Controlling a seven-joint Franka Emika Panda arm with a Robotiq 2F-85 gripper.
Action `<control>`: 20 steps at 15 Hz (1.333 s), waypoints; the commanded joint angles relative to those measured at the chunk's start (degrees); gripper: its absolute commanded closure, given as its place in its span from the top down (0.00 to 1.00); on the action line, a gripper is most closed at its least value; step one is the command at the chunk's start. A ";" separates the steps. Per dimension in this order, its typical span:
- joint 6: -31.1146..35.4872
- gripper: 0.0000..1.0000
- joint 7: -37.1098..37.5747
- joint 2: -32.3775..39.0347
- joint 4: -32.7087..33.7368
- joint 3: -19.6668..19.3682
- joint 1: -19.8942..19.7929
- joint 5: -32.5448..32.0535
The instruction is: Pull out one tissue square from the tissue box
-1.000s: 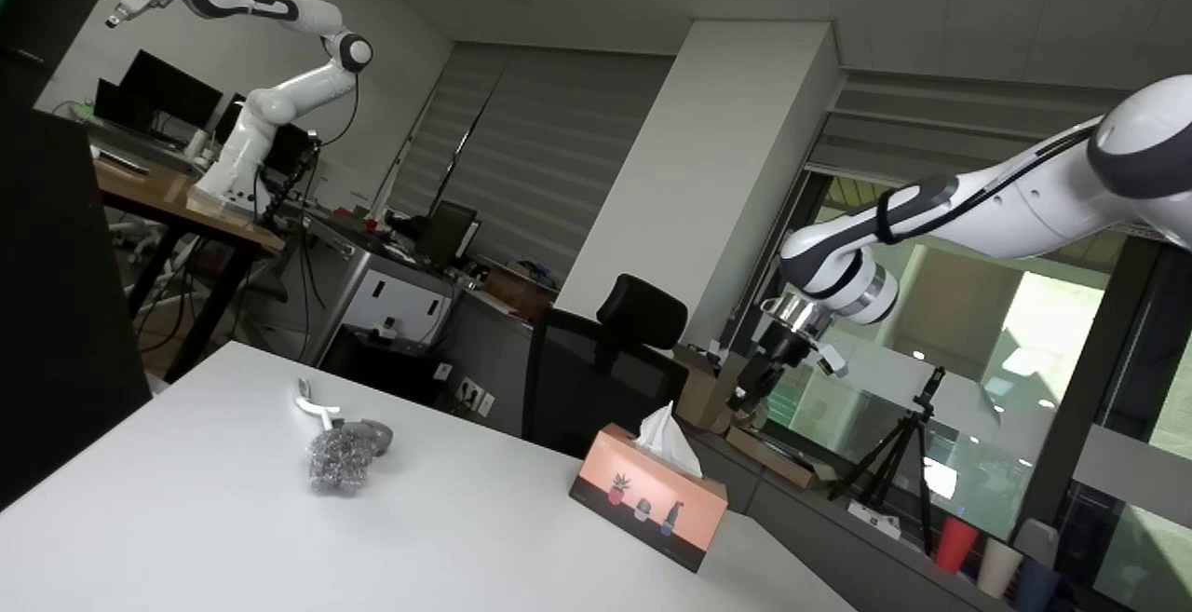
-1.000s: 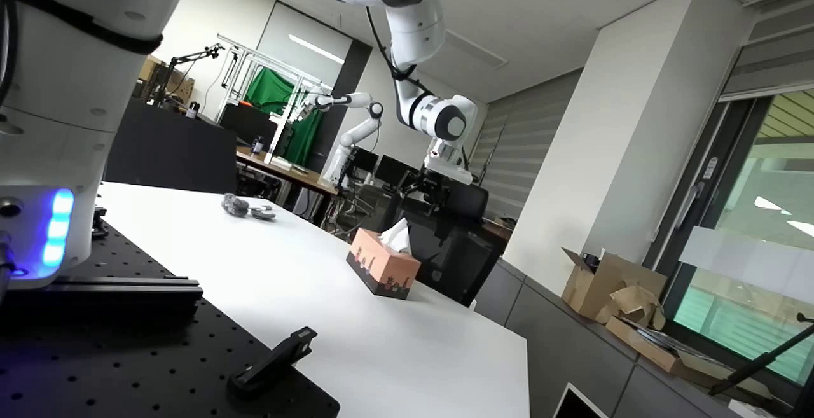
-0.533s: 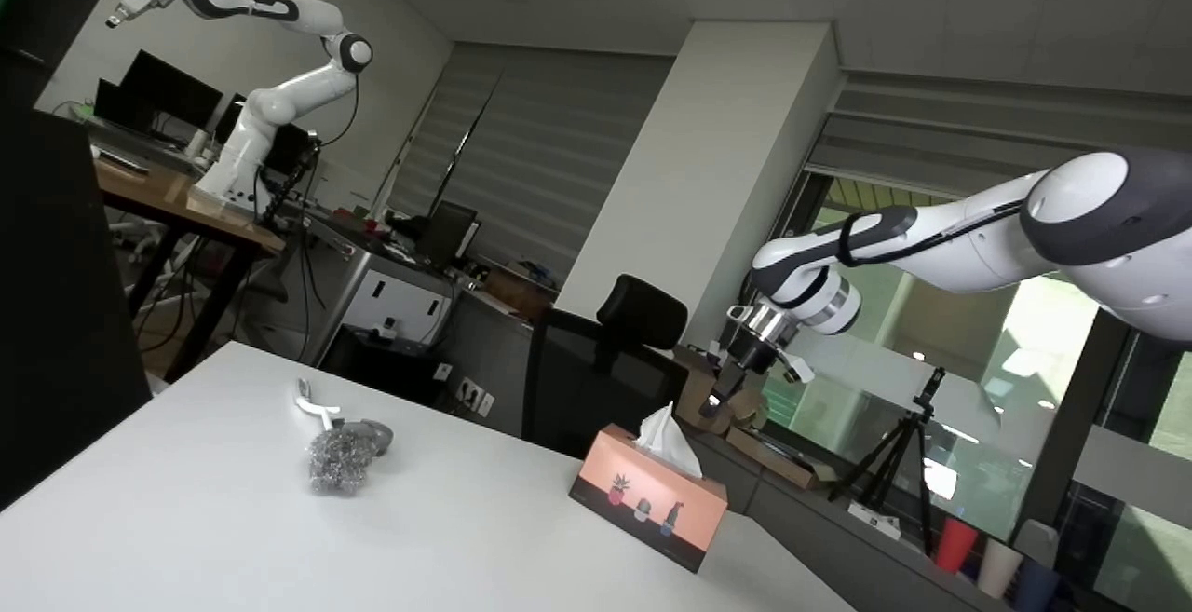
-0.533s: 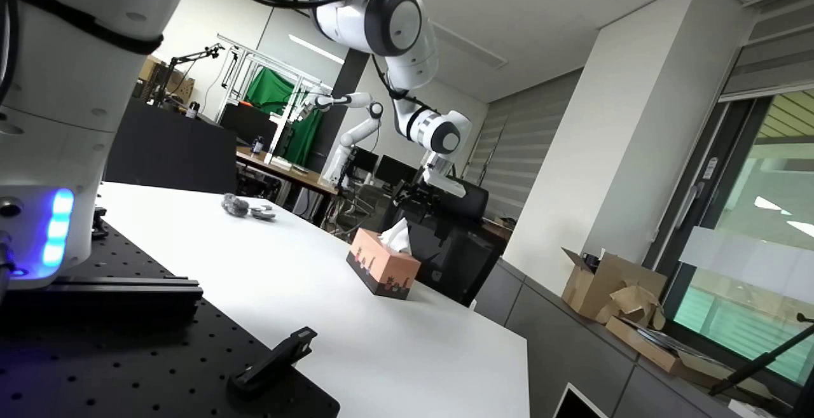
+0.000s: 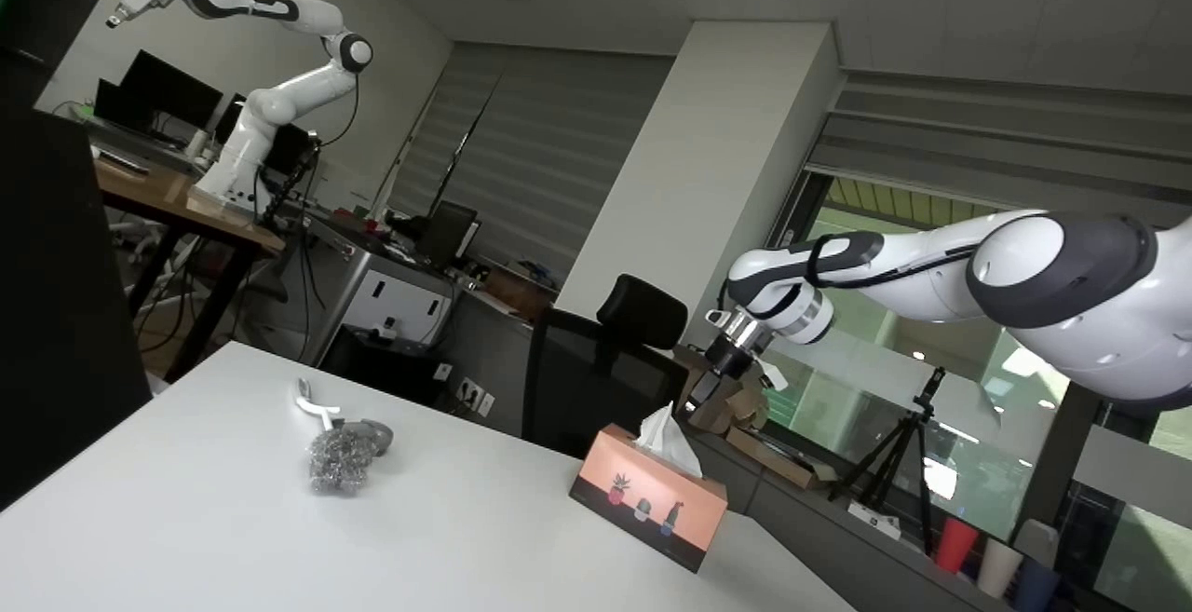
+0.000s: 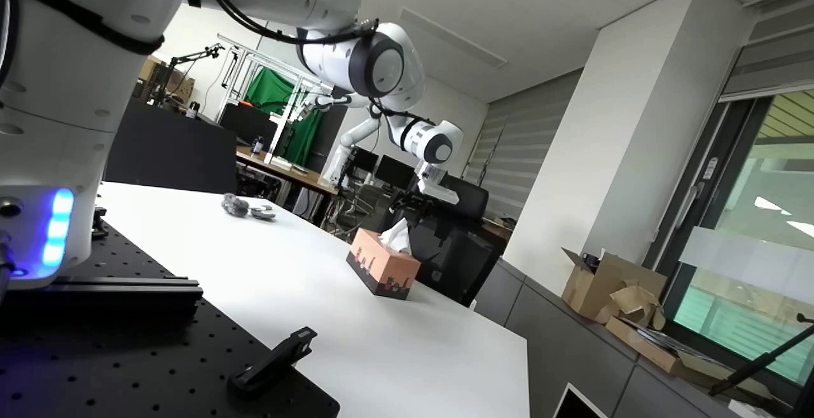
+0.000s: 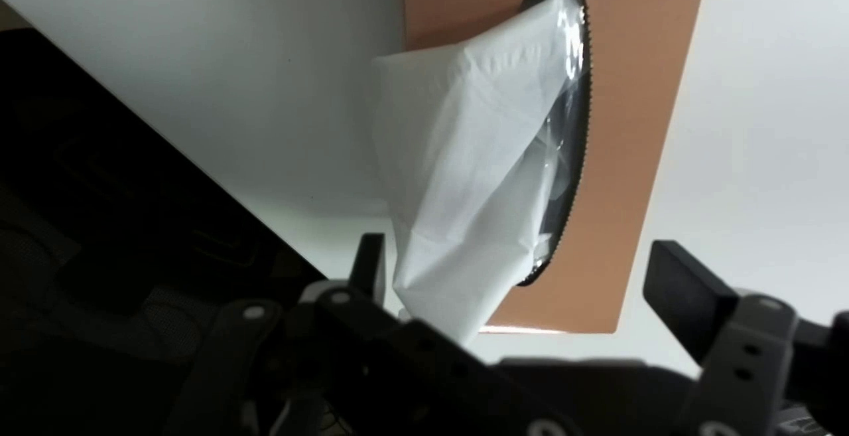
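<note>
The tissue box point(image 5: 643, 486), salmon with a dark base, stands on the white table near its edge; it also shows in the other exterior picture point(image 6: 385, 265). A white tissue point(image 5: 669, 442) sticks up from its slot. My gripper point(image 5: 694, 400) is just above and beside the tissue's tip. In the wrist view the gripper point(image 7: 521, 260) is open, with one finger on each side of the tissue point(image 7: 471, 150) and of the near end of the box top point(image 7: 630, 144). The tissue lies closer to the left finger point(image 7: 369, 267); its lower tip is hidden behind that finger's linkage.
A grey scrubber-like object with a white handle point(image 5: 340, 454) lies farther along the table point(image 5: 447, 537). A black office chair point(image 5: 605, 370) stands just past the table edge near the box. A black stapler-like object point(image 6: 273, 364) sits on the black mounting board point(image 6: 159, 367).
My gripper has moved down and closer to the tissue, leftward in both exterior views. The box and the tissue have not moved.
</note>
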 commanded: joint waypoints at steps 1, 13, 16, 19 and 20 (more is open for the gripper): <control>0.12 1.00 0.00 0.12 -0.15 0.00 0.05 0.00; 0.13 1.00 0.00 0.13 -0.24 0.00 0.00 0.00; -1.38 1.00 -4.38 0.48 0.68 0.33 -0.20 -0.57; -5.15 1.00 -9.56 1.44 2.95 1.06 -1.17 0.03; -7.09 1.00 -11.45 2.17 4.50 1.19 -1.59 0.47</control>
